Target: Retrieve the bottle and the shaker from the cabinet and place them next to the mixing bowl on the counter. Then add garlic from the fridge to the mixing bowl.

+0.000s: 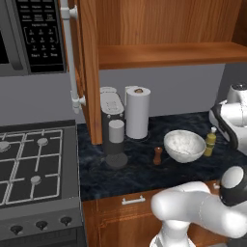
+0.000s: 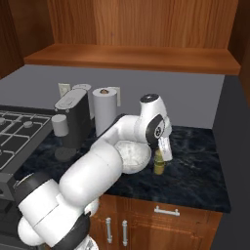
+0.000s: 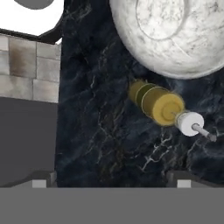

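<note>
Dark marbled stone counter beneath a wooden wall cabinet, grey wall behind, gas stove alongside.

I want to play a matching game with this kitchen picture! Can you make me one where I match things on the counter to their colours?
Things:
1. bottle
2. mixing bowl
3. shaker
4. paper towel roll

Colours:
a. reddish brown
b. plain white
c. yellow with a white cap
d. speckled whitish grey

Pairs: 1-c, 2-d, 3-a, 4-b
</note>
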### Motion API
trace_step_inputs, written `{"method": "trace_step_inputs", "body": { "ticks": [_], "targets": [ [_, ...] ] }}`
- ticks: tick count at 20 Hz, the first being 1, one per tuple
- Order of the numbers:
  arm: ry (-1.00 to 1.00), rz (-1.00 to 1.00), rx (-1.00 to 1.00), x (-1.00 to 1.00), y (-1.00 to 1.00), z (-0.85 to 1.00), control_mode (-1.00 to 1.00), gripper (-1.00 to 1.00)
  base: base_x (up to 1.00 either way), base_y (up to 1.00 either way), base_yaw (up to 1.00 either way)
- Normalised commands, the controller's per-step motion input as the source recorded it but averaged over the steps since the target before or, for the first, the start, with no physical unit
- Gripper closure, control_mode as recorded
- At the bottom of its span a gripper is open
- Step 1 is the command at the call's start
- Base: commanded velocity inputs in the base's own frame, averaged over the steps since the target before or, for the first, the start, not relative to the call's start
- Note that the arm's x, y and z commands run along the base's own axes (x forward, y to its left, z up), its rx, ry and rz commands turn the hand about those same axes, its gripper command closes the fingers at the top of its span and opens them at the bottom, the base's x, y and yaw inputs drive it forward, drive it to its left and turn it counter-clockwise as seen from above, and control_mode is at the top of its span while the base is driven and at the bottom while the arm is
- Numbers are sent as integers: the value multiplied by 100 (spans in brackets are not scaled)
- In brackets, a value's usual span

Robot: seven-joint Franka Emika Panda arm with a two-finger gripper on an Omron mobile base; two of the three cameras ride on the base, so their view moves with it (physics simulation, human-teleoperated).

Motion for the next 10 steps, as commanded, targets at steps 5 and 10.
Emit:
{"method": "trace_step_inputs", "body": {
  "ticks": [5, 10],
  "targets": [
    [0, 48, -1, -74, 43, 12, -100, -100, 0, 0, 0],
    [18, 83, -4, -7, 70, 20, -100, -100, 0, 0, 0]
  ]
}}
